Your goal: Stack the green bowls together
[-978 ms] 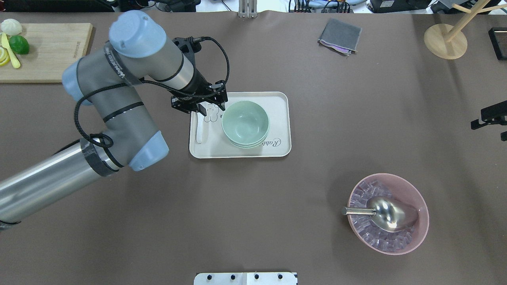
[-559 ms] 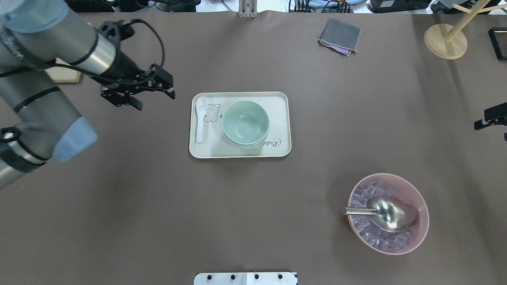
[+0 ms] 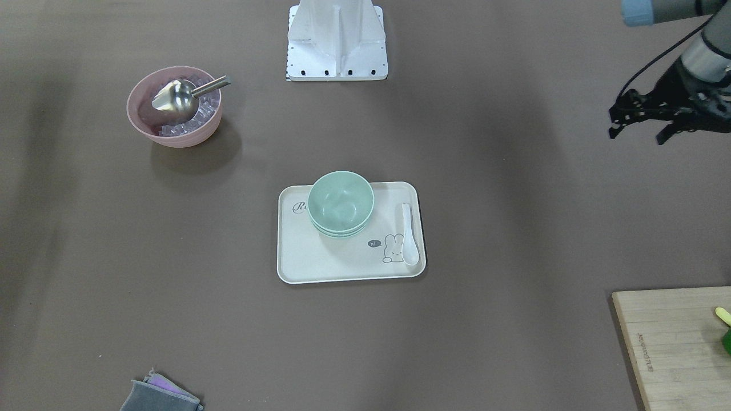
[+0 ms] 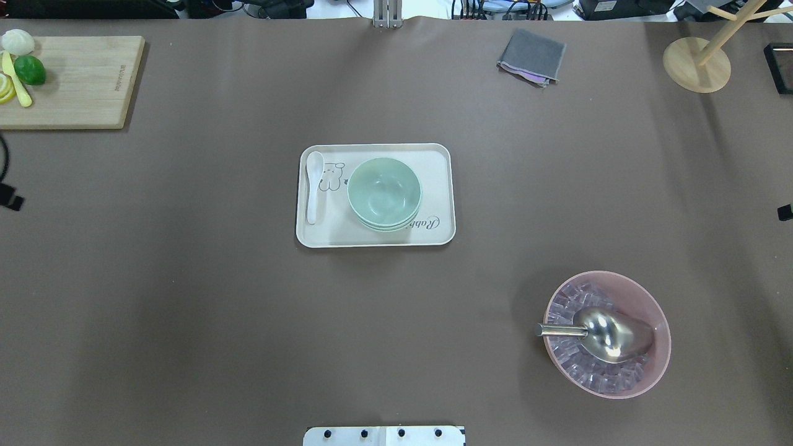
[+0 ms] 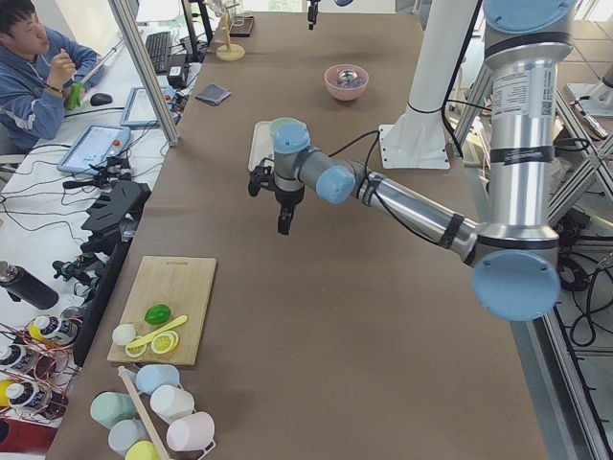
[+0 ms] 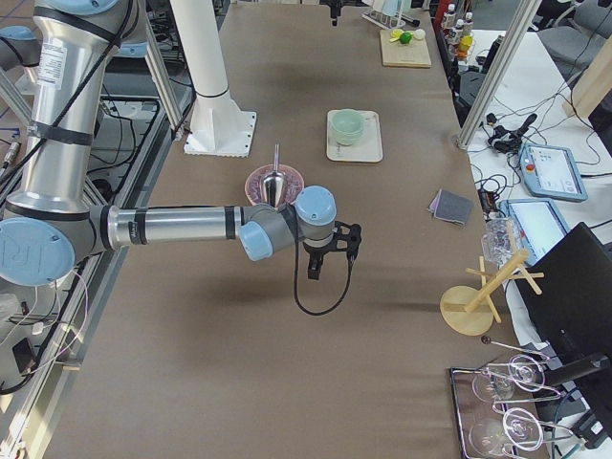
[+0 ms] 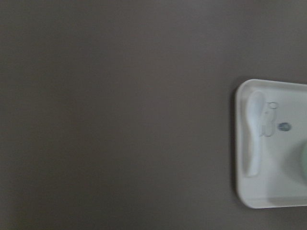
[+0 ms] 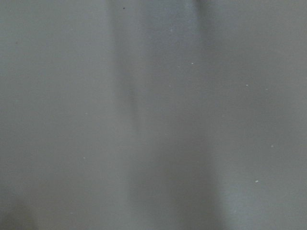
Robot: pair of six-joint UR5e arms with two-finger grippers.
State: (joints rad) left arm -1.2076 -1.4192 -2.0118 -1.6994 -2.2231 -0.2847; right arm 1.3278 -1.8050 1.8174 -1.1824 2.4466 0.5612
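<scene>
1. "Rab…" stands in dark cursive script on the floor of the cream tray (image 4: 441, 179), along the side turned away from the left gripper (image 3: 637, 136). The stack of green bowls (image 4: 384, 189) hides the rest of the word. In the front-facing view only the "R" shows clear of the bowls.
2. "hi~" stands in a small dark speech bubble (image 3: 374, 244) printed on the same tray, next to the rabbit drawing (image 3: 393, 248). It is on the half nearer the left gripper, by the white spoon (image 3: 408, 234).
3. A short line of engraved letters runs along one edge of the wooden cutting board (image 4: 74, 87), beyond the left gripper on the side away from the robot. It is too small to read.
</scene>
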